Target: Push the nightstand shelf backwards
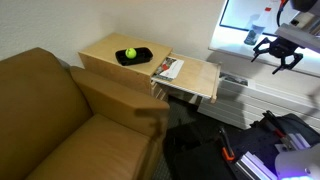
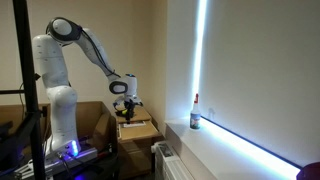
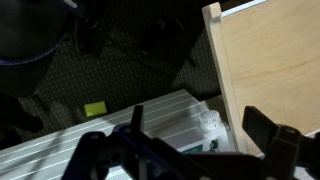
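Note:
The nightstand is a light wood cabinet beside the sofa, with a black tray and green ball on its top. The nightstand shelf sticks out from its side as a thin board bearing papers with red and white print. My gripper is open and empty, in the air beyond the shelf's outer end and apart from it. In an exterior view the gripper hangs out beyond the wood furniture. In the wrist view the shelf's edge lies at upper right, between and beyond my open fingers.
A brown sofa stands against the nightstand. A white radiator with a valve knob sits under the windowsill. A bottle stands on the sill. Dark gear lies on the floor.

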You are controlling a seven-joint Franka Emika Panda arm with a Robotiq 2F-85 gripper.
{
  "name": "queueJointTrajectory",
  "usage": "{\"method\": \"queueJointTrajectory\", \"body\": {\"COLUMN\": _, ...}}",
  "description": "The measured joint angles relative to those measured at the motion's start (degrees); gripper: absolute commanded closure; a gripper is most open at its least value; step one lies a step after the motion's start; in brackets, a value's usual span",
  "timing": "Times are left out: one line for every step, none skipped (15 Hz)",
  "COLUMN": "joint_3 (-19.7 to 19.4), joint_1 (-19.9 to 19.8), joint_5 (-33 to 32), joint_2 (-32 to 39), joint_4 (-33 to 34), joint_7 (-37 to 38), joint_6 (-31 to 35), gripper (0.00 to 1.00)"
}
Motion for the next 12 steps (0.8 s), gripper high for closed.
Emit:
{"method": "queueJointTrajectory", "body": {"joint_3": 0.19, "joint_1": -0.04, "joint_5": -0.88, "joint_2": 0.43, "joint_4": 0.11, "joint_7": 0.85, "joint_6": 0.00, "gripper": 0.00}}
{"method": "queueJointTrajectory", "body": {"joint_3": 0.72, "joint_1": -0.02, "joint_5": -2.01, "joint_2": 1.77, "joint_4": 0.21, "joint_7": 2.47, "joint_6": 0.48, "gripper": 0.00}}
{"method": "queueJointTrajectory", "body": {"joint_3": 1.68, "joint_1": 0.20, "joint_5": -2.97, "joint_2": 4.14, "joint_4": 0.25, "joint_7": 4.50, "joint_6": 1.94, "gripper": 0.00}}
{"method": "queueJointTrajectory", "body": {"joint_3": 2.82, "joint_1": 0.94, "joint_5": -3.06, "joint_2": 7.34, "joint_4": 0.36, "joint_7": 6.27, "joint_6": 3.80, "gripper": 0.00}}
{"method": "queueJointTrajectory", "body": {"joint_3": 3.90, "joint_1": 2.21, "joint_5": -2.72, "joint_2": 10.81, "joint_4": 0.57, "joint_7": 8.04, "joint_6": 5.89, "gripper": 0.00}}
{"method": "queueJointTrajectory", "body": {"joint_3": 4.82, "joint_1": 3.77, "joint_5": -3.07, "joint_2": 14.41, "joint_4": 0.98, "joint_7": 10.75, "joint_6": 8.38, "gripper": 0.00}}
{"method": "queueJointTrajectory", "body": {"joint_3": 5.37, "joint_1": 5.59, "joint_5": -3.53, "joint_2": 18.08, "joint_4": 1.59, "joint_7": 13.73, "joint_6": 10.96, "gripper": 0.00}}
{"method": "queueJointTrajectory", "body": {"joint_3": 5.40, "joint_1": 7.65, "joint_5": -3.96, "joint_2": 21.78, "joint_4": 2.52, "joint_7": 16.64, "joint_6": 13.74, "gripper": 0.00}}
{"method": "queueJointTrajectory", "body": {"joint_3": 4.44, "joint_1": 10.05, "joint_5": -5.13, "joint_2": 25.47, "joint_4": 3.74, "joint_7": 19.93, "joint_6": 16.29, "gripper": 0.00}}
{"method": "queueJointTrajectory", "body": {"joint_3": 2.09, "joint_1": 13.08, "joint_5": -6.72, "joint_2": 29.17, "joint_4": 5.28, "joint_7": 23.22, "joint_6": 18.49, "gripper": 0.00}}
{"method": "queueJointTrajectory", "body": {"joint_3": -1.78, "joint_1": 17.02, "joint_5": -8.08, "joint_2": 32.87, "joint_4": 7.10, "joint_7": 26.48, "joint_6": 20.00, "gripper": 0.00}}
{"method": "queueJointTrajectory", "body": {"joint_3": -6.07, "joint_1": 20.95, "joint_5": -8.36, "joint_2": 36.42, "joint_4": 8.93, "joint_7": 28.80, "joint_6": 20.71, "gripper": 0.00}}
